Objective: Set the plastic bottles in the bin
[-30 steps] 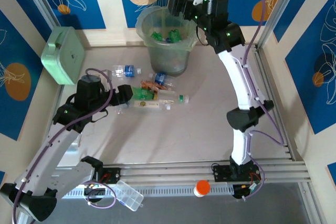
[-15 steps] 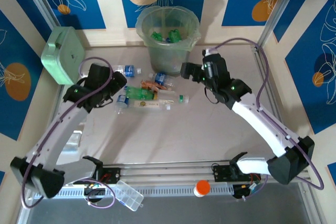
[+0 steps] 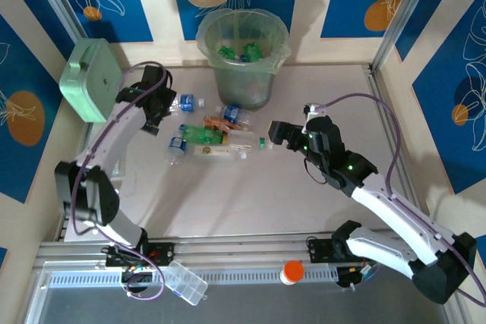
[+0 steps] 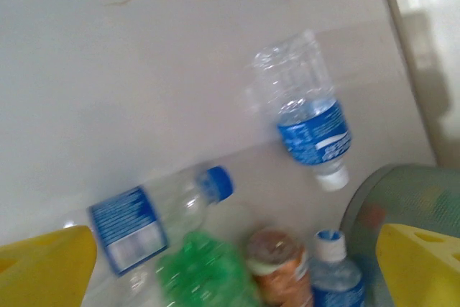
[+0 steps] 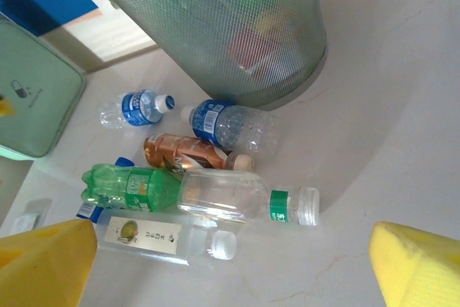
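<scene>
- Pale tabletop [image 3: 228, 195]: plastic bottles [image 3: 220, 138] lie clustered just in front of the bin [image 3: 243, 58], some inside it.
- I see left gripper [image 4: 233, 267] wide, empty, over the cluster.
- Right gripper [image 3: 273, 133] wide, empty, beside it.

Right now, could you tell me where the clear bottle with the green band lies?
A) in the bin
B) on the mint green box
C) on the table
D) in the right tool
C: the green-banded clear bottle lies sideways on the table beside the green bottle.
</scene>
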Robot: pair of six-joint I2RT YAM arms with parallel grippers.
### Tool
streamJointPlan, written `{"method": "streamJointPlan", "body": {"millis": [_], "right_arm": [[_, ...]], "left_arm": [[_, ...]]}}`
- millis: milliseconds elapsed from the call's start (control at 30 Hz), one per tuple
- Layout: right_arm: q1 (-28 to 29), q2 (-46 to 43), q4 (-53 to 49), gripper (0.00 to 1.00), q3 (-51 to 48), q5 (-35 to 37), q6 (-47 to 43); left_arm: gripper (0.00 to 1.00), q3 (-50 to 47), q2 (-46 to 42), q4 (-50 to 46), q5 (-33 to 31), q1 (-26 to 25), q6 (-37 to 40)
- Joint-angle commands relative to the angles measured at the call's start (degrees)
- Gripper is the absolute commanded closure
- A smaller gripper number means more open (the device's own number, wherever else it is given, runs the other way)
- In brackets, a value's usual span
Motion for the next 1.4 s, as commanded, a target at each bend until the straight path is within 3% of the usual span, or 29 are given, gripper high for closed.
{"method": "streamJointPlan", "body": {"millis": [0,267,467,633,800,1167,1367], "right_arm": [[0.1,-3.8,0.5,0.03,-2.3,1.0,-1.8],[-1.1,-7.8,-1.2,0.03,-6.3,-0.7,-2.2],[-2.2,-7.0,-0.3,0.02,-7.7,-2.7,-2.3],[-2.9,-6.0,0.4,0.02,-8.1,-3.2,-2.3],[-4.1,-4.7,1.3,0.03,-7.8,-4.2,-2.3],[-5.4,-4.5,1.0,0.04,-7.4,-5.6,-2.2],[-4.9,-5.8,0.2,0.05,-6.7,-5.8,-2.8]], "left_arm": [[0.01,5.7,6.3,3.5,1.5,2.4,-2.3],[0.01,17.6,22.9,4.6,6.4,6.1,-2.9],[0.01,21.7,31.1,11.9,9.7,6.5,-1.1],[0.01,25.9,36.3,10.7,11.1,6.5,-2.0],[0.01,26.1,38.9,8.8,10.8,6.3,-3.7],[0.27,27.1,41.3,8.2,11.5,6.3,-2.6],[0.3,27.4,37.8,9.8,11.7,6.3,0.7]]}}
